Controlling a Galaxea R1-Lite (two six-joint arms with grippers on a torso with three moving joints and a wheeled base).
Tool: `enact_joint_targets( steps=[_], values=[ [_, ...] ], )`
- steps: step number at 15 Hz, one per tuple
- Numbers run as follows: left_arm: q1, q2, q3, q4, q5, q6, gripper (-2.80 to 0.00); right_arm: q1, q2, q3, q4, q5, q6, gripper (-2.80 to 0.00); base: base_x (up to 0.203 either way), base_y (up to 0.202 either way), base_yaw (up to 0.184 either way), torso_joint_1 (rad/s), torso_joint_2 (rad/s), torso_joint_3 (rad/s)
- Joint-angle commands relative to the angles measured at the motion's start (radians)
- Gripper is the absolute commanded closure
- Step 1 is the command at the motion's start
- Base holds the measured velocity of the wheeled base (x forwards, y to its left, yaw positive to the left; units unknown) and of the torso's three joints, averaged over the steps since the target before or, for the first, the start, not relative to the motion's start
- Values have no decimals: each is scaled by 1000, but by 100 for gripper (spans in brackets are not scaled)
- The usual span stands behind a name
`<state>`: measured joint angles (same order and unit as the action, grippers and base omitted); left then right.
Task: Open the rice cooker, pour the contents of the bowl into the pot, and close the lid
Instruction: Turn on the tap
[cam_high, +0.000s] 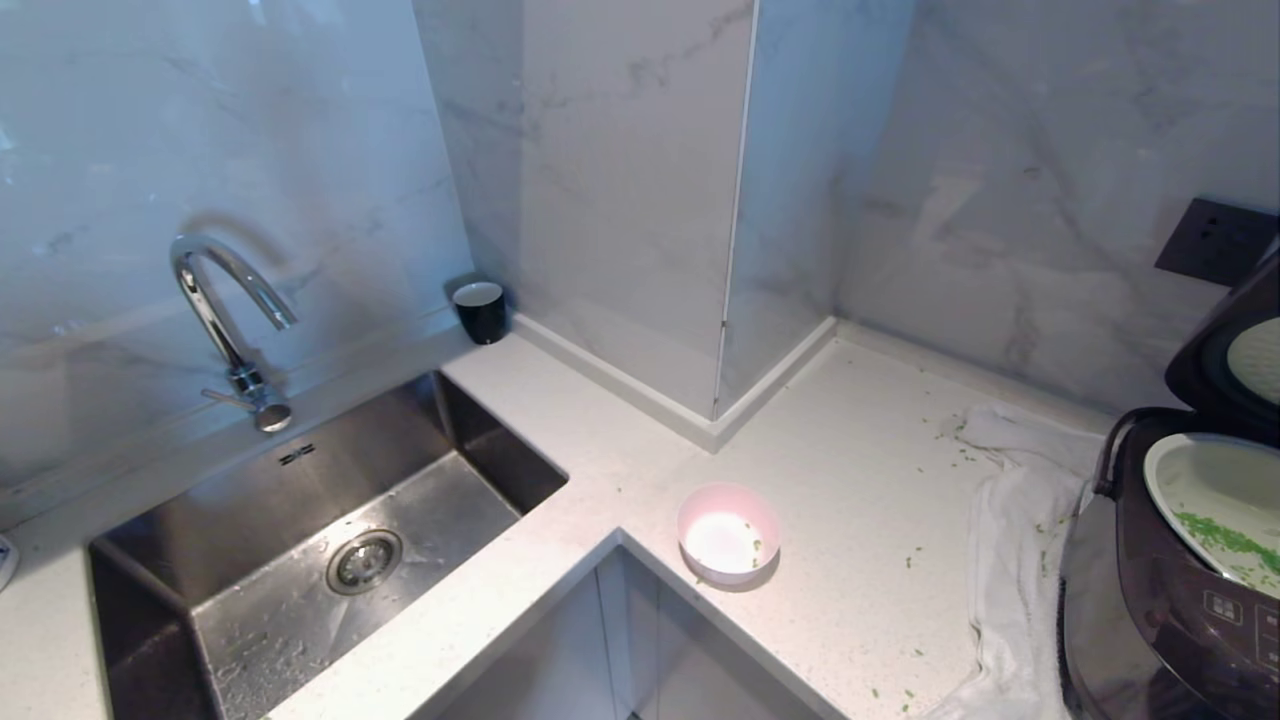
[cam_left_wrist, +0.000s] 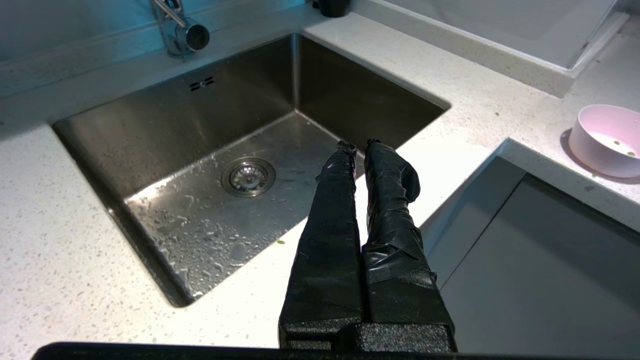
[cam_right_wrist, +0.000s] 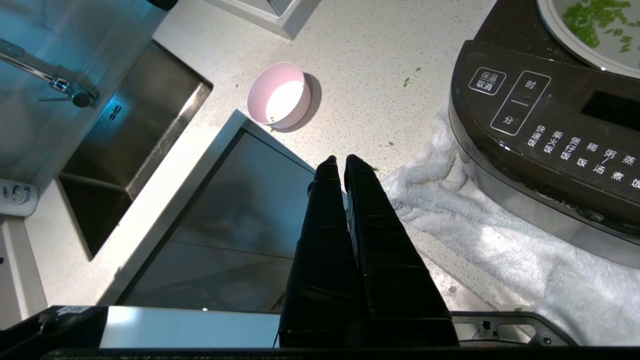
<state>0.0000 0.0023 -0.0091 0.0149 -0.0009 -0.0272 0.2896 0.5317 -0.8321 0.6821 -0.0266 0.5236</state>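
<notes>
Your one bowl (cam_high: 728, 532) sits near the counter's (cam_high: 860, 470) inner corner edge; both grippers (cam_right_wrist: 339, 160) (cam_left_wrist: 357, 145) hang clenched, empty.

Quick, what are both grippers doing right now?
Left gripper: shut, empty, above the sink's front edge.
Right gripper: shut, empty, between bowl and rice cooker.

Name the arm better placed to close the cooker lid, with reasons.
Right, probably. The right gripper hangs shut beside the rice cooker, whose lid stands open. The left gripper, also shut, hangs over the sink.
</notes>
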Motion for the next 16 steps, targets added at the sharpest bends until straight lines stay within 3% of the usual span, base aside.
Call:
enact_joint_targets(
  steps=[1, 6, 9, 16],
  values=[
    [0, 1, 0, 0, -1, 0, 0, -1, -16, 4, 4, 0, 1, 0, 0, 0, 0, 0, 0, 0],
    [0, 1, 0, 0, 0, 0, 0, -5, -76, 42, 4, -1, -10, 0, 0, 0, 0, 0, 0, 0],
    [0, 1, 0, 0, -1, 0, 0, -67, -115, 45, 4, -1, -81, 0, 0, 0, 0, 0, 0, 0],
    [0, 1, 0, 0, -1, 0, 0, -171, -146, 38, 1, 3, -145, 0, 0, 0, 0, 0, 0, 0]
  ],
)
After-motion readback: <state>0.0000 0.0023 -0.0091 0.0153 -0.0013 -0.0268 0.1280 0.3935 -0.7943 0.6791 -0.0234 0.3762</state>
